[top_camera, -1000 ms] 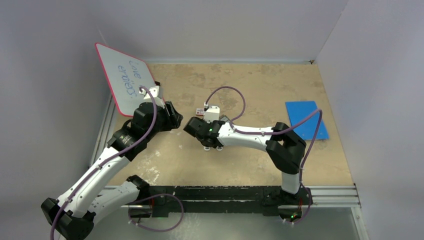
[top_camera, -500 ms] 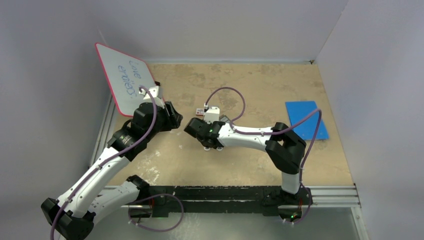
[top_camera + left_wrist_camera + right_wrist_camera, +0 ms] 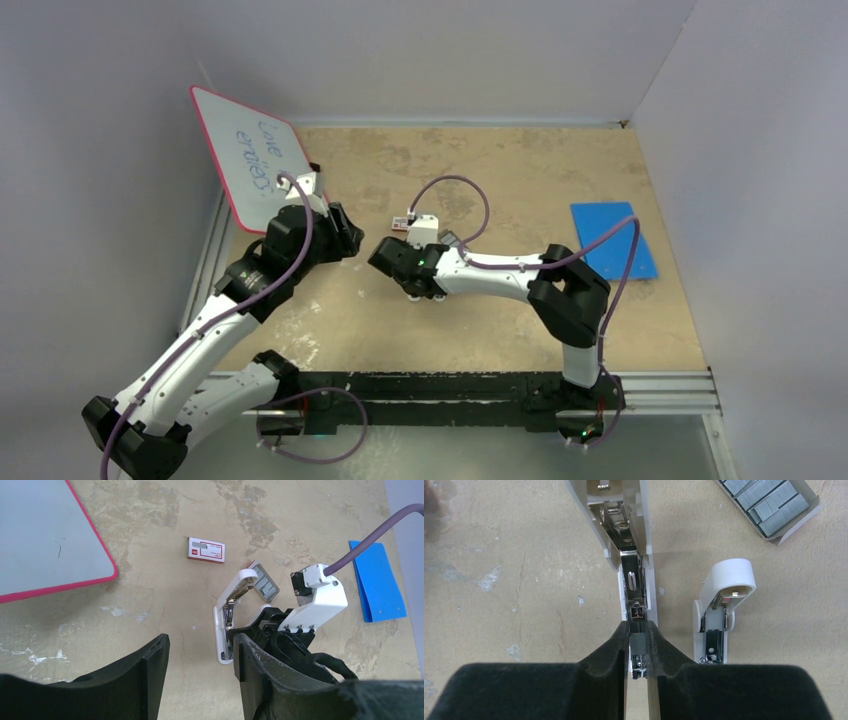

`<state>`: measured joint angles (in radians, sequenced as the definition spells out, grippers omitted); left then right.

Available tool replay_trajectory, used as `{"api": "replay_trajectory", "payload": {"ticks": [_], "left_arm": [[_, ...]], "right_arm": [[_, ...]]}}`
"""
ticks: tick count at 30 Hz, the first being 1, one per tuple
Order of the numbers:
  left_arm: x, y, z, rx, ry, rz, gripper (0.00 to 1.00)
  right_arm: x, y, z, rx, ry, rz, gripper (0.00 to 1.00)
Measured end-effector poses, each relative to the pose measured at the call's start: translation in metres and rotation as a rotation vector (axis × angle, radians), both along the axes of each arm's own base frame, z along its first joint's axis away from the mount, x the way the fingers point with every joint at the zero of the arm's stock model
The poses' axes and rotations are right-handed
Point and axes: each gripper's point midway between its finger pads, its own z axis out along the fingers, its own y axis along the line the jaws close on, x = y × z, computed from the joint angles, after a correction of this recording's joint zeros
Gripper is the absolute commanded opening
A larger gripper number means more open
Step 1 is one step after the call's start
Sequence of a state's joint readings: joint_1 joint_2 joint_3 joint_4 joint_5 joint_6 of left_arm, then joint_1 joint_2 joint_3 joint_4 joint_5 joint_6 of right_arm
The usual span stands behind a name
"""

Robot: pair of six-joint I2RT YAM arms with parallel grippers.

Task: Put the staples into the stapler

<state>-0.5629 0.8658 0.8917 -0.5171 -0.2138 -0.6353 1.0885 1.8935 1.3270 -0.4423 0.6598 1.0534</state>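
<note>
Two grippers: the left gripper (image 3: 200,647) has its jaws wide apart with nothing between them. The right gripper (image 3: 638,630) has its jaws drawn almost together on a small dark grey block.
Whiteboard (image 3: 45,530): at the far left, leaning, clear of the work.
Left arm: hangs just left of the stapler, touching nothing, and is the farther of the two from the job.
Red-and-white box (image 3: 206,549): flat on the table (image 3: 125,600) beyond the stapler, untouched.
Stapler (image 3: 631,580): swung open, its metal channel facing up. Its white top arm (image 3: 724,610) stands raised at the channel's far end.
The staples (image 3: 638,644): pinched between the right fingertips, directly above the near end of the channel.
Deciding relation: the channel's long axis runs straight away from the right jaws, and the block looks lined up with it. By my judgement, what remains is a drop and a slide forward, not a turn.
Contact: I cannot tell whether the block already rests in the channel or sits just above it.
Grey tray (image 3: 795,523): beyond and to the right of the stapler, holding more ribbed strips (image 3: 764,497).
Blue sheet (image 3: 376,582): far right, well apart.
Change since a second ago: the right wrist has barely moved. The left arm has not moved.
</note>
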Motion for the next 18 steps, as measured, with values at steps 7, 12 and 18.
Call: {"api": "replay_trajectory", "payload": {"ticks": [7,12,18], "left_arm": [[0.0000,0.0002,-0.0002,0.001,0.000,0.001,0.50],[0.0000,0.0003,-0.0002,0.001,0.001,0.001,0.50],[0.0000,0.0005,-0.0002,0.002,0.000,0.002,0.50]], "right_arm": [[-0.0009,-0.0016,-0.0018,-0.005,0.003,0.000,0.16],[-0.0008,-0.0015,-0.0019,-0.005,0.002,0.001,0.17],[-0.0003,-0.0013,-0.0042,-0.011,-0.002,0.016,0.19]]}}
